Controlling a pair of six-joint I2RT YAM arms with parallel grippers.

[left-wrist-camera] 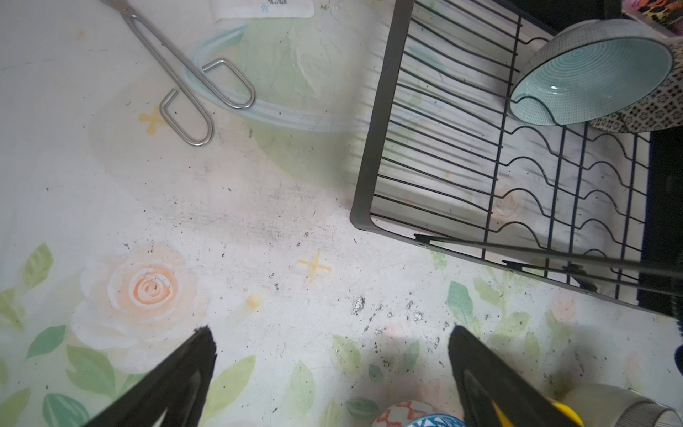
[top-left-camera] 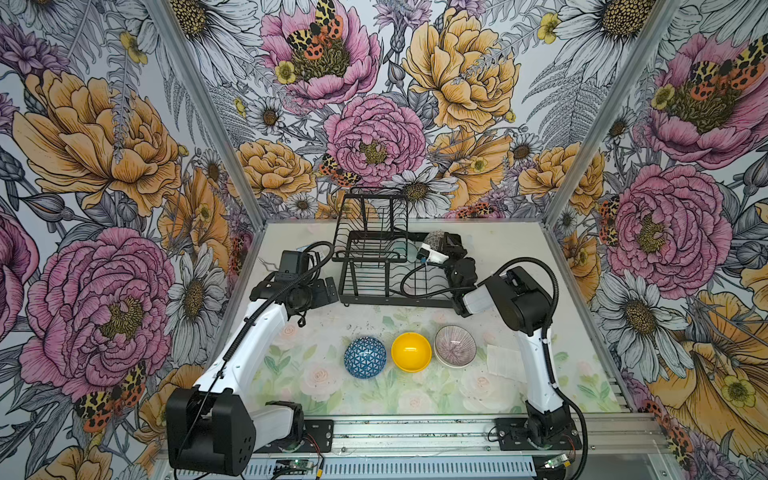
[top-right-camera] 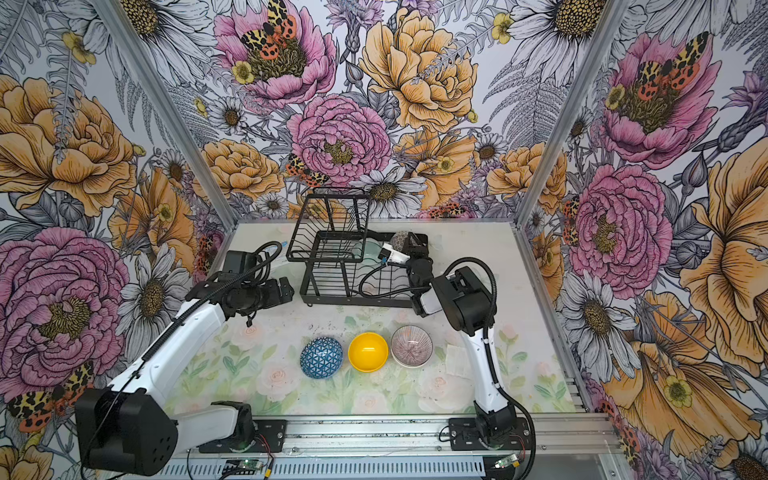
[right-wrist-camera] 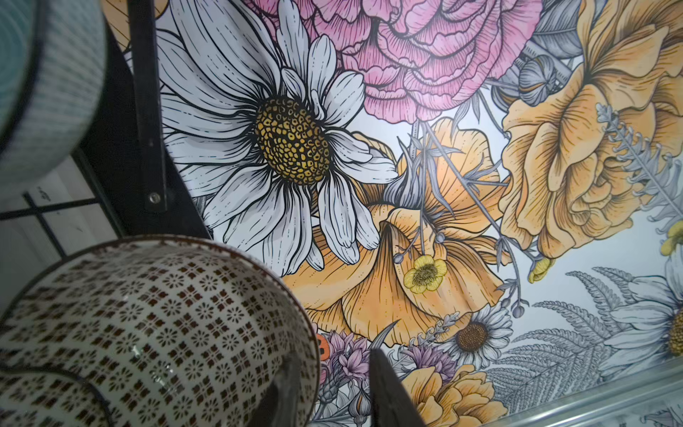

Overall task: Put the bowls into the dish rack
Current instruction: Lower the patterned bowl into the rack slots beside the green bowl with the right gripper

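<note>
While wide over scuffed mat (left-wrist-camera: 258, 222), left pincer (left-wrist-camera: 330, 332); right pincer (right-wrist-camera: 329, 360) loose astride patterned bowl (right-wrist-camera: 166, 325); flowered walls (top-left-camera: 374, 124).

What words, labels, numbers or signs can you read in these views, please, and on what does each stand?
White rectangular label on the pale floral table mat: dark print and a small blue symbol, too blurred to read.
Two yellow cross marks on that mat: plain crosses, no letters.
Black metal wire dish rack: no writing shows.
No legible text anywhere.
</note>
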